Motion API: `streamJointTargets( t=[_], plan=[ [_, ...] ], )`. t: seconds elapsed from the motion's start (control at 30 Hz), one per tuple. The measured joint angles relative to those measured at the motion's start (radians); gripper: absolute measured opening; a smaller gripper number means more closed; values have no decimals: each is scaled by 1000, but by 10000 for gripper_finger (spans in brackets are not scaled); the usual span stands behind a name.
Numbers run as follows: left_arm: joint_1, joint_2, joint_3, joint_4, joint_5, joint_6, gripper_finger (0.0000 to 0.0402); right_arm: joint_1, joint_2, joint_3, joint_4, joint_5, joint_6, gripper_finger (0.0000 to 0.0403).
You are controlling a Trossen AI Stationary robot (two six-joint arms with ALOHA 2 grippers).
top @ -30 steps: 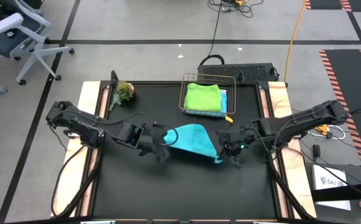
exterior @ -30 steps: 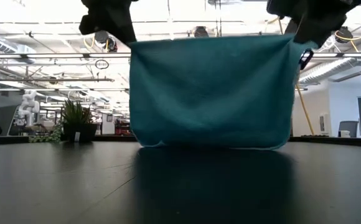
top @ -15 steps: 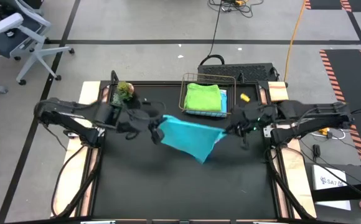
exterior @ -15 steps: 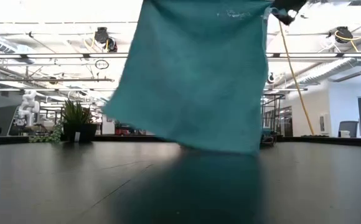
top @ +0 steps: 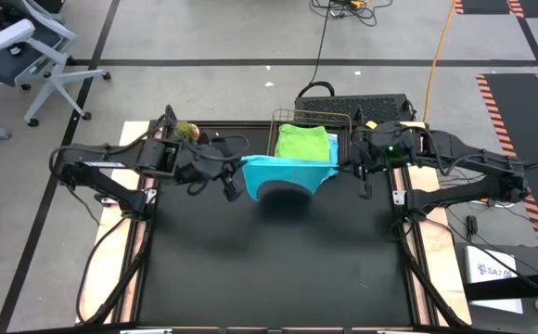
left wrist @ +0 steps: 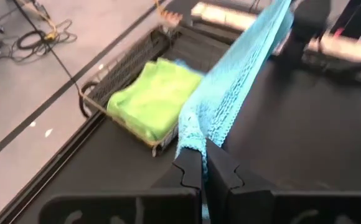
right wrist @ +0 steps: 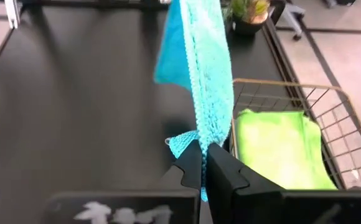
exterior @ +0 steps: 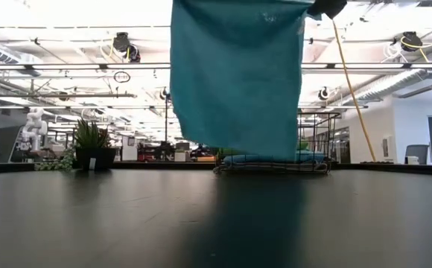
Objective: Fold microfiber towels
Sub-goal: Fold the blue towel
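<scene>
We have the teal towel (top: 285, 176) hanging clear of the black table (top: 278, 269), unfolded and stretched between both arms. The left gripper (left wrist: 204, 163) is pinched on one top corner, the right gripper (right wrist: 204, 160) on the other. Just behind it stands the wire basket (top: 345, 121), holding the green towel (top: 303, 145) over a blue one. We judge this the spreading step; next, both arms must lower it onto the table in front of the basket, then release together.

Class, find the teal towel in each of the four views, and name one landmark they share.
High view: teal towel stretched between both arms, beside the wire basket.
Low view: hanging, centre.
Left wrist: running away from the jaws.
Right wrist: likewise.
Shared landmark: the basket.
</scene>
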Motion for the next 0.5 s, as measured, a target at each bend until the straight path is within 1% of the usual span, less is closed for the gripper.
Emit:
streamJointTargets(
  t=[0.07,0.27,0.5],
  plan=[
    [1,8,-1,-25,5,14,0,-7,7,0,-25,-2,-14,0],
    [6,38,0,-26,20,127,0,-8,22,0,-73,-1,-24,0],
    [27,80,-3,-88,26,126,0,-8,26,-1,-95,1,-9,0]
  ],
)
